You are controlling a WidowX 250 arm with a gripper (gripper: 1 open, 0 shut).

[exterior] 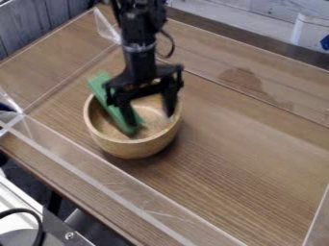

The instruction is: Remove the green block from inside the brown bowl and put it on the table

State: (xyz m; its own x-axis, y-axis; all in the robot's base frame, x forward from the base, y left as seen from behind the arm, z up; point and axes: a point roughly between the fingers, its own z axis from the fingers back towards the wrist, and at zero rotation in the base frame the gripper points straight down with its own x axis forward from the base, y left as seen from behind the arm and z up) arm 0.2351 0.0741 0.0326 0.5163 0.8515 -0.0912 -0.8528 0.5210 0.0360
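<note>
The black robot arm with its two-fingered gripper [142, 100] is cut off by the top edge, so only its lower section shows. Motion blur softens the black fingers [114, 101], and their tips cannot be made out clearly against the inside of the round light-brown wooden bowl [113, 144]. The arm and fingers hide the middle of the small matte green rectangular block [112, 103], and whether a finger touches it cannot be told. The brown wood-grain table [232, 144] runs out of view at the right and bottom edges. Dark objects at the lower left corner are too cropped to identify.
</note>
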